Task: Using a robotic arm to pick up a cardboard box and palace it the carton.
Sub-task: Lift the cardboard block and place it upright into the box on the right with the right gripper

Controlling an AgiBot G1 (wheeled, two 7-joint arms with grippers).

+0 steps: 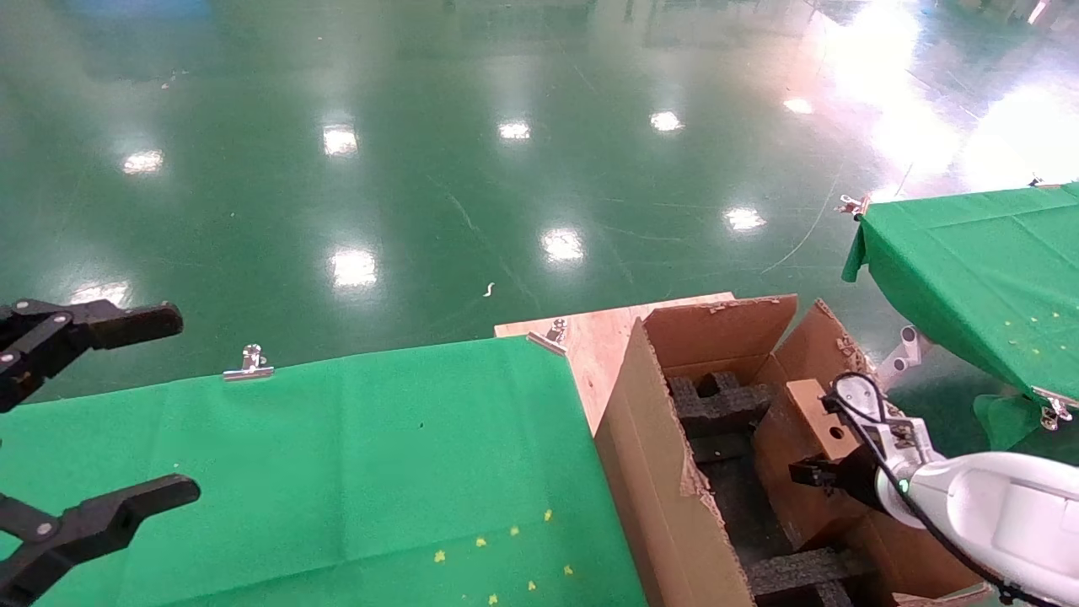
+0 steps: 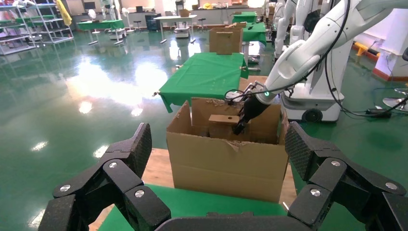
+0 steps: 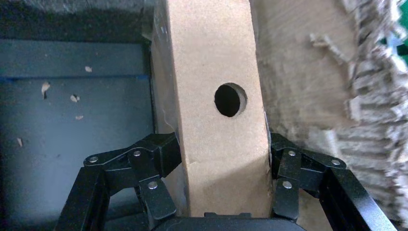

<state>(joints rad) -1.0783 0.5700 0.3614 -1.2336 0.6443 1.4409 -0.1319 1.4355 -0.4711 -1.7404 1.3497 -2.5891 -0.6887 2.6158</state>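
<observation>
**Box clamped inside the carton**

Fingers (image 3: pixel 163 159) of the right gripper (image 3: pixel 221 161) press both broad faces of the cardboard box (image 3: pixel 216 62), which stands on edge (round hole up) inside the carton (image 1: pixel 649 455), beside black foam inserts (image 1: pixel 716 400). Over the green table (image 1: pixel 337 455), the left gripper (image 1: pixel 93 413) hangs spread wide.

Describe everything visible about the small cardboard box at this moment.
The cardboard box is small, flat, closed and plain brown, with a round hole in its narrow face. It stands on edge, that holed face turned up, inside the carton near its right wall, among black foam inserts. The right gripper clamps it from both broad sides.
</observation>
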